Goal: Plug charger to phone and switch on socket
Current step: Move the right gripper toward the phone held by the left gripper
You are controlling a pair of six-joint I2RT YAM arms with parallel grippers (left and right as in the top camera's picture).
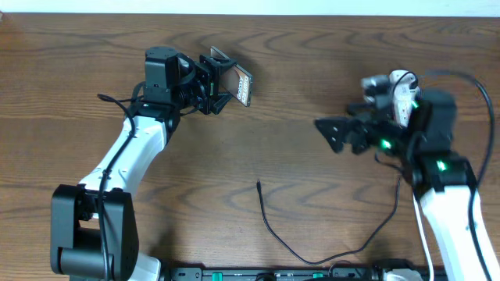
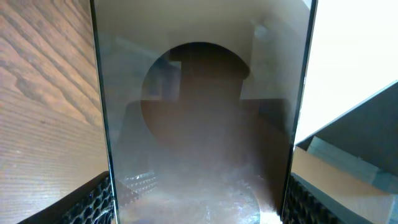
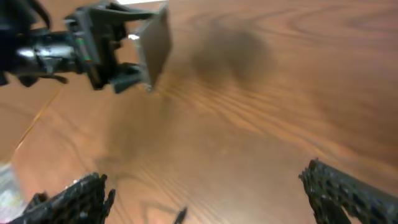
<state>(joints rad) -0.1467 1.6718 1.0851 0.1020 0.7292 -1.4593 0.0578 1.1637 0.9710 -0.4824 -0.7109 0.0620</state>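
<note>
My left gripper (image 1: 221,80) is shut on the phone (image 1: 241,84), a dark slab held tilted above the table at the back left of centre. In the left wrist view the phone (image 2: 199,124) fills the space between both fingers (image 2: 199,214). The right wrist view also shows the phone (image 3: 155,40). The charger cable (image 1: 273,232) lies on the table, with its slim plug tip (image 1: 258,185) free and pointing away. My right gripper (image 1: 332,133) is open and empty, right of the tip, which shows between its fingers (image 3: 208,199) as a tip (image 3: 180,214). The white socket (image 1: 400,92) is mostly hidden by my right arm.
A black rail with green lights (image 1: 273,275) runs along the table's front edge. A thick black arm cable (image 1: 478,90) loops at the far right. The left arm's base (image 1: 86,234) stands at the front left.
</note>
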